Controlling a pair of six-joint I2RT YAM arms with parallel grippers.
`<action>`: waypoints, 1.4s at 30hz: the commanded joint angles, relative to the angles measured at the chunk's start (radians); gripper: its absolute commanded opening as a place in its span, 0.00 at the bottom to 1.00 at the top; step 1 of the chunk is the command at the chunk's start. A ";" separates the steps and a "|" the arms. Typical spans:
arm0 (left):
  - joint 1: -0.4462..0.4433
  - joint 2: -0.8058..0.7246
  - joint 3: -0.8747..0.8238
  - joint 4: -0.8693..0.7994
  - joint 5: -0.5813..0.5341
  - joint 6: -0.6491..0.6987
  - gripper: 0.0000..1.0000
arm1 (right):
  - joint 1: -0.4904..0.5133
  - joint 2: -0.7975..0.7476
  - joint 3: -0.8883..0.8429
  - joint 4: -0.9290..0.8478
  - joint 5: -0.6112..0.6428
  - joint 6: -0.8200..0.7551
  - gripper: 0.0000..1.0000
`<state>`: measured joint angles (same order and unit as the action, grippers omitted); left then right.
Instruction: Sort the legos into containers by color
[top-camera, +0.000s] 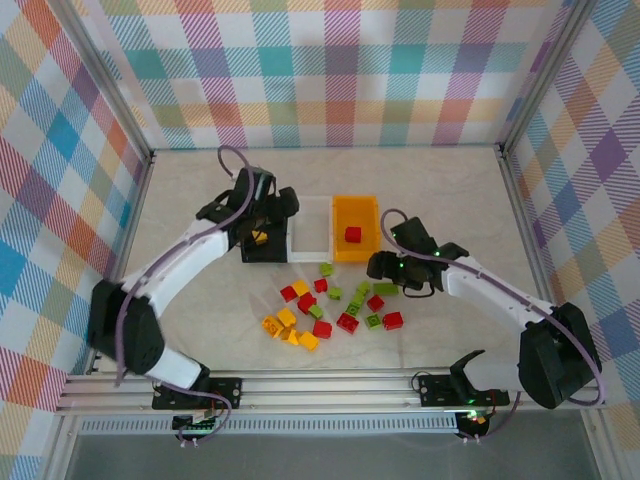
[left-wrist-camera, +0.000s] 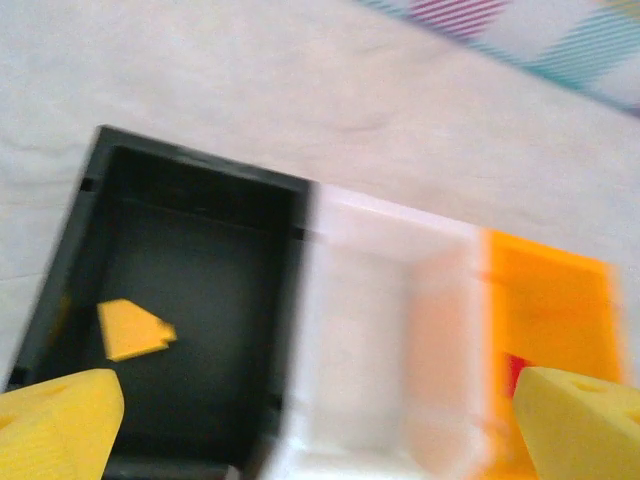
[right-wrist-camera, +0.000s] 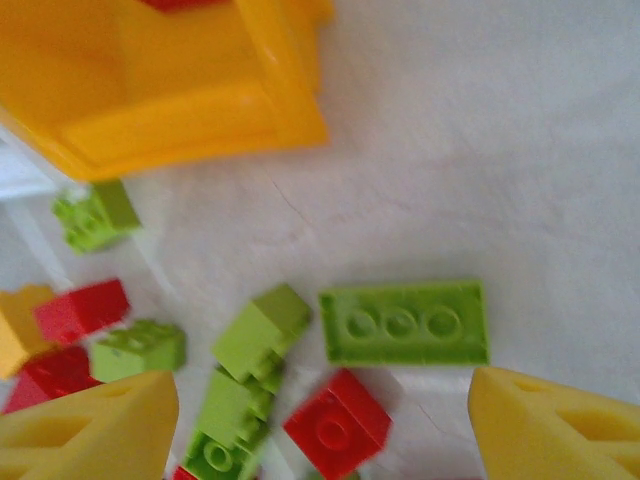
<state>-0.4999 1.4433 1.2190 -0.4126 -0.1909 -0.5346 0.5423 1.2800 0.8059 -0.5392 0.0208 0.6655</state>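
Top external view gives you three bins in a row on the tabletop (top-camera: 440, 190): black bin (top-camera: 265, 256) on the left, white bin (top-camera: 310, 236) in the middle, orange bin (top-camera: 342, 214) on the right, set side against side. Your left tool (top-camera: 265, 212) hangs over the black bin. The left wrist view shows its fingertips (left-wrist-camera: 60, 425) spread wide with nothing gripped between them. One yellow brick (left-wrist-camera: 133, 328) lies on the black bin's floor, toward its left wall. One red brick (top-camera: 352, 235) lies in the orange bin.

Loose bricks (top-camera: 322, 328) in red, yellow and green lie scattered on the tabletop just in front of the bins. Your right tool (right-wrist-camera: 320, 420) sits low over the right end of that scatter, near the orange bin's front corner, with its jaws well apart and holding nothing. Between its fingertips, on the tabletop, you see an upside-down green brick (right-wrist-camera: 405, 322) with three round tubes. A red piece (right-wrist-camera: 335, 425) lies just beside the brick, and several small green ones lie to the left.
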 joint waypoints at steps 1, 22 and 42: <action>-0.069 -0.130 -0.090 -0.039 0.043 0.006 1.00 | 0.016 -0.025 -0.054 -0.077 -0.046 0.006 0.77; -0.103 -0.440 -0.414 -0.180 -0.039 -0.076 1.00 | 0.122 0.018 -0.139 -0.159 -0.018 0.048 0.57; -0.102 -0.527 -0.476 -0.192 -0.039 -0.074 1.00 | 0.109 0.072 0.256 -0.152 0.079 -0.109 0.32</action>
<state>-0.6037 0.9367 0.7773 -0.5774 -0.2214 -0.5949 0.6559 1.2732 0.9627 -0.7349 0.0574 0.6186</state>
